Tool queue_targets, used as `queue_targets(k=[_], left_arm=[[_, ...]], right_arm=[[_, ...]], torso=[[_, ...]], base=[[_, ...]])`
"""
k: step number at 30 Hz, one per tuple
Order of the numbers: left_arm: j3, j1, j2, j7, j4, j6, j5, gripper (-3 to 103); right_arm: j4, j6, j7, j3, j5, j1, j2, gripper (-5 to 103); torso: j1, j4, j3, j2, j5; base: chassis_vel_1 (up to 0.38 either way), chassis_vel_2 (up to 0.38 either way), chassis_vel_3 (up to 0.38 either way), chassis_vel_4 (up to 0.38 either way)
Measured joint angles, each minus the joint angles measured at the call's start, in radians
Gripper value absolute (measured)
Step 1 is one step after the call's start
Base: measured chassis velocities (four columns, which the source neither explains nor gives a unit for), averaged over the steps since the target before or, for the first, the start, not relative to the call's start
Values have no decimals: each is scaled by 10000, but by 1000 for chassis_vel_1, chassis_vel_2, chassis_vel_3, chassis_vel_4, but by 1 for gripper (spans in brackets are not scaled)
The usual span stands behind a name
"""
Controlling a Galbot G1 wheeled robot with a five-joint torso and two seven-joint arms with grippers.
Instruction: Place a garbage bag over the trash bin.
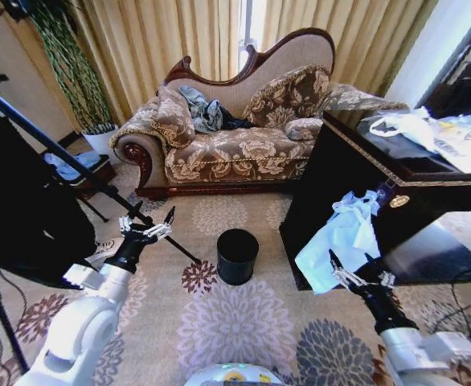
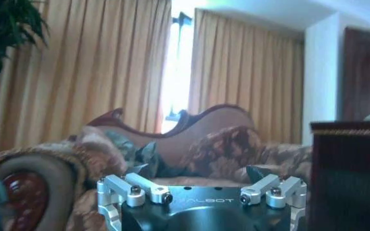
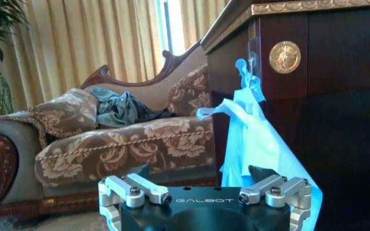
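garbage bag point(image 1: 341, 239) hangs on cabinet | right gripper point(image 1: 354, 273) jaws spread, empty

Pale blue garbage bag point(image 1: 341, 237), plain black trash bin point(image 1: 237, 256) (on a floral carpet point(image 1: 235, 330)).

The garbage bag point(image 1: 341, 237) hanging off the corner of my counter point(image 1: 356, 173) is thin, crinkly, translucent plastic, against glossy dark wood. The trash bin point(image 1: 237, 256) looks smooth matt black. My right tool point(image 1: 356, 271) shows bare brushed metal; the sofa point(image 1: 235, 137) is patterned woven cloth.
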Motion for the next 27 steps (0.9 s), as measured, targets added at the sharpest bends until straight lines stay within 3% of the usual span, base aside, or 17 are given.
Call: queue_targets(k=[3, 5, 9, 11, 12, 13, 14, 17, 21, 22, 26, 27], left_arm=[[-138, -31, 42, 275, -27, 119, 132, 100], [-464, -147, 233, 491, -368, 1258, 343, 100], [-500, -451, 438, 656, -249, 1941, 285, 100], [-163, -639, 349, 139, 56, 1617, -99, 100], [24, -697, 260, 19, 261, 1153, -450, 100], [24, -697, 260, 19, 261, 1153, -450, 100], [237, -770, 143, -175, 474, 627, -773, 100], [481, -861, 32, -647, 652, 445, -902, 100], [522, -1280, 677, -659, 752, 1712, -895, 100], [522, -1280, 677, -659, 752, 1712, -895, 100], [1607, -2796, 1912, -1126, 1644, 3080, -2461, 101], [1607, -2796, 1912, -1126, 1644, 3080, -2461, 101]], right_arm=[[-1, -6, 12, -39, -36, -15, 48, 100], [-2, -7, 13, -50, -42, -58, 100, 100], [-2, 18, 10, -55, -84, -81, 124, 100], [-1, 26, 6, -63, -98, -81, 146, 100], [1, 29, 4, -64, -102, -80, 152, 100], [1, 29, 4, -64, -102, -80, 152, 100], [2, 32, 3, -65, -107, -85, 152, 100], [2, 49, 2, -64, -142, -104, 150, 100], [-68, 81, 1, -86, -160, -108, 125, 100], [-68, 81, 1, -86, -160, -108, 125, 100], [-233, 288, -289, -122, -421, -57, 146, 100], [-233, 288, -289, -122, -421, -57, 146, 100]], torso=[[0, -3, 0, -1, -4], [0, 0, 0, 0, 4], [0, -3, 0, 0, 2], [0, -2, 1, 0, -3], [0, -2, 1, -1, -3], [0, -2, 1, -1, -3], [0, -2, 0, 0, -3], [0, -1, 0, -1, -7], [0, 1, 0, 0, 1], [0, 1, 0, 0, 1], [1, 1, 2, -1, -5], [1, 1, 2, -1, -5]], base=[[0, 0, 0, 0], [0, 0, 0, 0], [0, 0, 0, 0], [0, 0, 0, 0], [0, 0, 0, 0], [0, 0, 0, 0], [0, 0, 0, 0], [0, 0, 0, 0], [0, 0, 0, 0], [0, 0, 0, 0], [0, 0, 0, 0], [0, 0, 0, 0]])
